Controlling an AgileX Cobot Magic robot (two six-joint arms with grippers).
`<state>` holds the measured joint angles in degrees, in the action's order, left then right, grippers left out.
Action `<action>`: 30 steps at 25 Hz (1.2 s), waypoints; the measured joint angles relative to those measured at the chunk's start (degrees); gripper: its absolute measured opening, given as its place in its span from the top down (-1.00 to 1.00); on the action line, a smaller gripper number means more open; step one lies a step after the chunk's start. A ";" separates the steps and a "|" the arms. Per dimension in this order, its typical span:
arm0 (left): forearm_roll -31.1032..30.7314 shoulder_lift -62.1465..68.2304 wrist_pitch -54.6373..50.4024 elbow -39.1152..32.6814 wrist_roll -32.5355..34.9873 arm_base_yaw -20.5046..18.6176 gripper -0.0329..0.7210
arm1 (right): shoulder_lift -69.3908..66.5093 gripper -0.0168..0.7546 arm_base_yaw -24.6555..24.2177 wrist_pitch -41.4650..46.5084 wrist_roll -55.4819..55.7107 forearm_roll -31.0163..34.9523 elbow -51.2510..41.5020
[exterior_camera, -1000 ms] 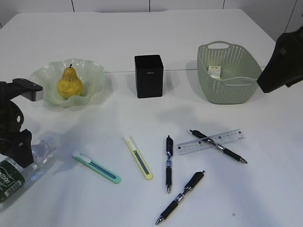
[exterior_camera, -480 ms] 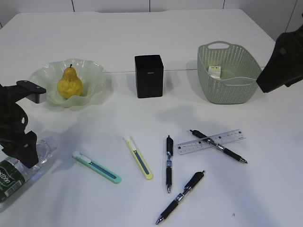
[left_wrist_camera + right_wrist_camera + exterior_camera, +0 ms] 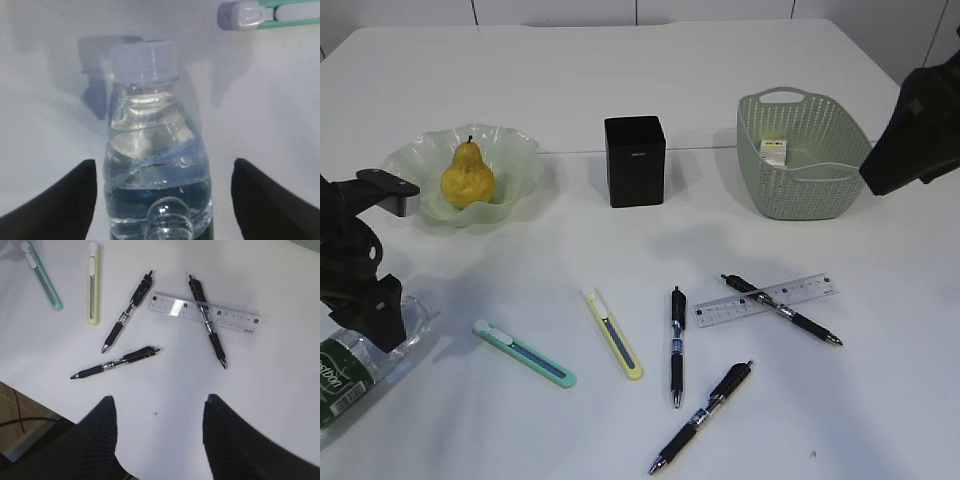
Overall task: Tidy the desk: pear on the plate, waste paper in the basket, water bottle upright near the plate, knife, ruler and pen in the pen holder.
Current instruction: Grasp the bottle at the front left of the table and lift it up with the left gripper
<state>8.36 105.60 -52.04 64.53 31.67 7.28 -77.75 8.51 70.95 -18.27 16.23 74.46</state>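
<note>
Left end effector (image 3: pixel 160 200) gapes wide astride the clear, ribbed plastic water bottle (image 3: pixel 157 165); gripping nothing.

The right wrist view looks down on the white surface (image 3: pixel 280 385), with the right gripper (image 3: pixel 159 440) at the bottom of the frame, its two dark fingers (image 3: pixel 102 435) standing apart with nothing between them. Above it lies a clear ruler (image 3: pixel 205 313) with a black pen (image 3: pixel 207 321) crossing over it at a slant, while two more black pens (image 3: pixel 126 313) (image 3: pixel 116 363) lie apart to the left. At the upper left, a yellow-green utility knife (image 3: pixel 93 283) and a teal utility knife (image 3: pixel 41 275) lie separately.
</note>
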 joint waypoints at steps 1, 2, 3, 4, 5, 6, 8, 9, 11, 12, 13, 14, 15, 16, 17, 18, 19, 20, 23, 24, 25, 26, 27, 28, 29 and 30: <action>0.00 0.00 0.23 0.00 0.00 0.00 -0.66 | 0.00 -0.19 0.00 0.00 0.00 0.00 0.00; 0.00 0.12 0.35 0.10 -0.10 0.00 -0.66 | 0.00 -0.19 0.00 0.00 0.00 0.00 0.00; 0.00 0.45 0.47 0.10 -0.37 0.00 -0.66 | 0.00 -0.19 0.00 0.00 0.00 0.00 0.00; 0.00 0.69 0.47 0.10 -0.85 0.00 -0.66 | 0.00 -0.19 0.00 0.00 0.00 0.04 0.00; -0.10 0.97 0.47 0.10 -1.18 0.00 -0.66 | 0.00 -0.19 0.00 0.00 0.00 0.14 0.00; -0.21 1.32 0.47 0.10 -1.61 0.00 -0.66 | 0.00 -0.19 0.00 -0.10 0.00 0.13 0.00; -0.57 1.56 0.55 0.10 -2.27 0.00 -0.66 | 0.00 -0.19 0.00 -0.22 -0.04 0.17 0.00; -0.70 1.56 0.55 0.10 -2.52 0.00 -0.66 | 0.00 -0.19 0.00 -0.23 -0.04 0.17 0.00; -0.78 1.56 0.55 0.10 -2.89 0.00 -0.66 | 0.00 -0.19 0.00 -0.47 -0.04 0.26 0.00; -0.83 1.56 0.55 0.10 -3.02 0.00 -0.66 | 0.00 -0.19 0.00 -0.47 -0.14 0.30 0.00; -0.91 1.56 0.59 0.10 -3.16 0.23 -0.66 | 0.00 -0.19 0.00 -0.47 -0.14 0.30 0.00; -1.39 1.56 0.68 0.10 -3.47 0.47 -0.66 | 0.00 -0.19 0.00 -0.59 -0.14 0.39 0.00; -2.06 1.56 0.93 0.10 -3.75 0.92 -0.66 | 0.00 -0.19 0.00 -0.59 -0.14 0.43 0.00; -2.79 1.60 1.21 0.10 -4.37 1.36 -0.66 | 0.00 -0.19 0.00 -0.72 -0.14 0.52 0.00; -3.38 1.74 1.45 0.10 -4.90 1.99 -0.66 | 0.00 -0.19 0.00 -0.72 -0.14 0.52 0.00; -4.03 2.08 1.73 0.10 -5.35 2.42 -0.66 | 0.00 -0.19 0.00 -0.72 -0.14 0.57 0.00; -4.63 2.45 2.00 0.10 -5.70 2.73 -0.66 | 0.00 -0.19 0.00 -0.72 -0.14 0.57 0.00; -5.00 2.69 1.97 0.10 -6.28 2.99 -0.66 | 0.00 -0.19 0.00 -0.72 -0.14 0.57 0.00; -5.55 3.54 2.05 0.10 -7.31 3.27 -0.66 | 0.00 -0.19 0.00 -0.72 -0.14 0.66 0.00; -5.96 3.69 2.05 0.10 -7.91 3.27 -0.66 | 0.00 -0.19 0.00 -0.72 -0.24 0.78 0.00; -6.75 3.69 2.05 0.10 -8.39 3.27 -0.66 | 0.00 -0.19 0.00 -0.72 -0.28 0.87 0.00; -7.22 3.69 2.10 0.10 -8.65 3.27 -0.66 | 0.00 -0.19 0.00 -0.72 -0.28 0.87 0.00; -7.39 3.69 2.10 0.10 -8.88 3.27 -0.66 | 0.00 -0.19 0.00 -0.72 -0.28 0.87 0.00; -7.54 3.69 2.10 0.10 -9.15 3.27 -0.66 | 0.00 -0.19 0.00 -0.72 -0.28 0.87 0.00; -7.60 3.69 2.10 0.10 -9.26 3.27 -0.66 | 0.00 -0.19 0.00 -0.72 -0.28 0.90 0.00; -7.68 3.69 2.10 0.10 -9.39 3.27 -0.66 | 0.00 -0.19 0.00 -0.74 -0.28 0.90 0.00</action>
<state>0.68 109.29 -49.94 64.63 22.28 10.55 -77.75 8.51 70.21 -18.54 17.13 74.46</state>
